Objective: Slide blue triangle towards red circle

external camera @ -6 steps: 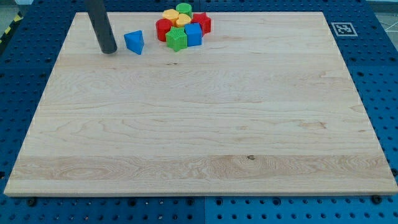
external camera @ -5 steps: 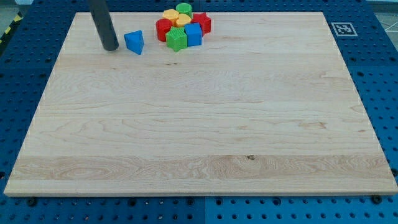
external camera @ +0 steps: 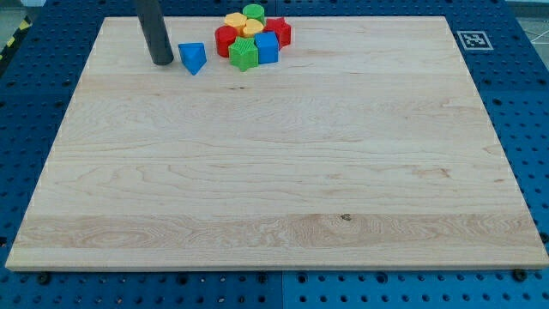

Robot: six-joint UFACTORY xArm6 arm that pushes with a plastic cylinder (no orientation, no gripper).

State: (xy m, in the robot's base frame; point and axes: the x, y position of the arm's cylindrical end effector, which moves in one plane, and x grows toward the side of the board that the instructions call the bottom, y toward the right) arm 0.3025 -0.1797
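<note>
The blue triangle (external camera: 193,57) lies on the wooden board near the view's top left. My tip (external camera: 161,62) stands just to its left, close to it; I cannot tell whether they touch. The red circle (external camera: 226,39) sits to the right of the triangle, at the left edge of a cluster of blocks, with a small gap between the two.
The cluster at the view's top holds a green block (external camera: 244,54), a blue cube (external camera: 267,47), a red block (external camera: 279,32), yellow blocks (external camera: 241,22) and a green circle (external camera: 253,12). A fiducial marker (external camera: 471,39) lies off the board's top right corner.
My tip moved right and slightly up, towards the blue triangle. The triangle shifted a little to the right, closer to the red circle.
</note>
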